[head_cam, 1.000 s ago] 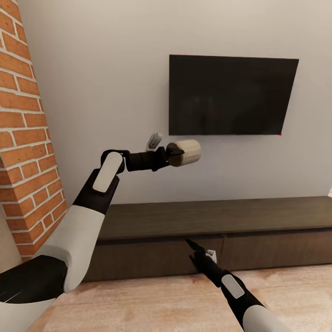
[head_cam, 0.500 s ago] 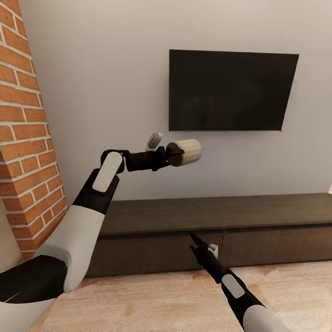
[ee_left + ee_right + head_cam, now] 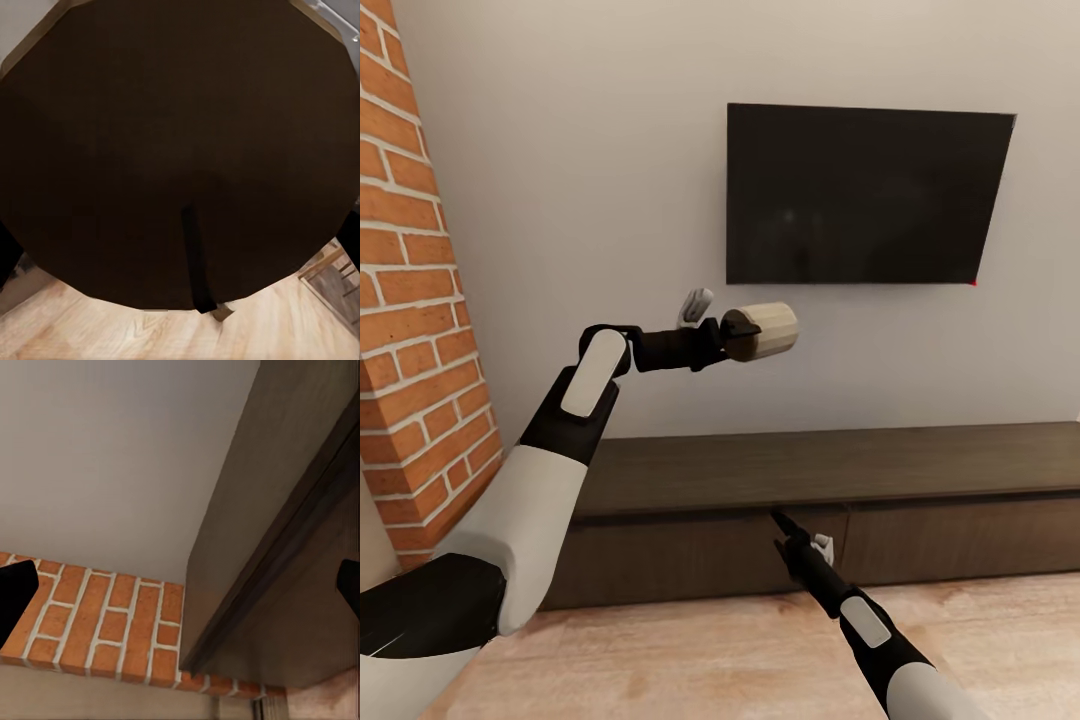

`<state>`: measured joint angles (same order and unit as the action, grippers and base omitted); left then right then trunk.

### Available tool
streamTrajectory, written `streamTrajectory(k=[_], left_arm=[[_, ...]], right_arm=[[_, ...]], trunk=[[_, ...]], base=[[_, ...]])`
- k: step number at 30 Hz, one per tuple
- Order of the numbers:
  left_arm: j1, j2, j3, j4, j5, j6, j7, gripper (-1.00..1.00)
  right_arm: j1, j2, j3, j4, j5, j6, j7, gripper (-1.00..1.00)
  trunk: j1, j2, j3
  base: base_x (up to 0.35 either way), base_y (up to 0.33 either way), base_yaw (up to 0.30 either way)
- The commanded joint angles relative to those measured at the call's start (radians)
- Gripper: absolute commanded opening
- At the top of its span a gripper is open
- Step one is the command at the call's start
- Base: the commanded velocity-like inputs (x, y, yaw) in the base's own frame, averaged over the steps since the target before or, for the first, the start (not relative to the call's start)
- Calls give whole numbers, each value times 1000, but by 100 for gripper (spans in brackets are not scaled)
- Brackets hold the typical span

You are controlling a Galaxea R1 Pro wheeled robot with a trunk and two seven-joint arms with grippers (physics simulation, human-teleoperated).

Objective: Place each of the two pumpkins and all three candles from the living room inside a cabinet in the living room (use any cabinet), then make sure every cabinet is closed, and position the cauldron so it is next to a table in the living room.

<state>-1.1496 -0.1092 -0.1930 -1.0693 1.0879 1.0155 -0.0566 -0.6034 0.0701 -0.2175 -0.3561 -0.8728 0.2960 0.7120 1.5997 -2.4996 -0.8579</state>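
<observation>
A plain pale grey wall (image 3: pixel 580 150) carries a flat black rectangular television screen (image 3: pixel 865 195). At its left edge rises a red brick fireplace column with white mortar (image 3: pixel 410 330). Below runs a light wood plank floor (image 3: pixel 690 655), evenly lit.

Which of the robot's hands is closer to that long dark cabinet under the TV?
The right. The right gripper reaches low, its tips at the cabinet front near the seam between two drawer fronts. The left gripper is raised well above the cabinet top, holding a candle sideways.
</observation>
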Motion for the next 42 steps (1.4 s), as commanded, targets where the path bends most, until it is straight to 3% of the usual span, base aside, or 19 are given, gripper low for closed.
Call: streamTrajectory(k=[1,15,19,21,24,38,42], left_arm=[[-1,0,1,0,-5,3,-6,-100],[0,0,-2,2,-6,3,-7,-100],[-1,0,-2,2,-6,3,-8,-100],[0,0,-2,2,-6,3,-8,-100],[-1,0,-2,2,-6,3,-8,-100],[-1,0,-2,2,-7,3,-8,-100],[-1,0,-2,1,-7,3,-8,-100]], right_arm=[[-1,0,-3,0,-8,9,-2,100],[-1,-1,-5,0,-8,23,-13,100],[-1,-1,-4,0,-67,67,-9,100],[-1,-1,-3,0,-99,75,-9,100],[-1,-1,-2,0,-111,77,-9,100],[-1,0,1,0,-113,69,-7,100],[-1,0,2,0,-111,67,33,100]], trunk=[[0,0,-1],[0,0,-1],[0,0,-1],[1,-1,-9],[3,-2,-20],[9,-5,-75],[11,-6,-90]], base=[[313,0,0],[208,-40,0],[6,-2,0],[1,0,0],[0,0,0],[0,0,0],[0,0,0]])
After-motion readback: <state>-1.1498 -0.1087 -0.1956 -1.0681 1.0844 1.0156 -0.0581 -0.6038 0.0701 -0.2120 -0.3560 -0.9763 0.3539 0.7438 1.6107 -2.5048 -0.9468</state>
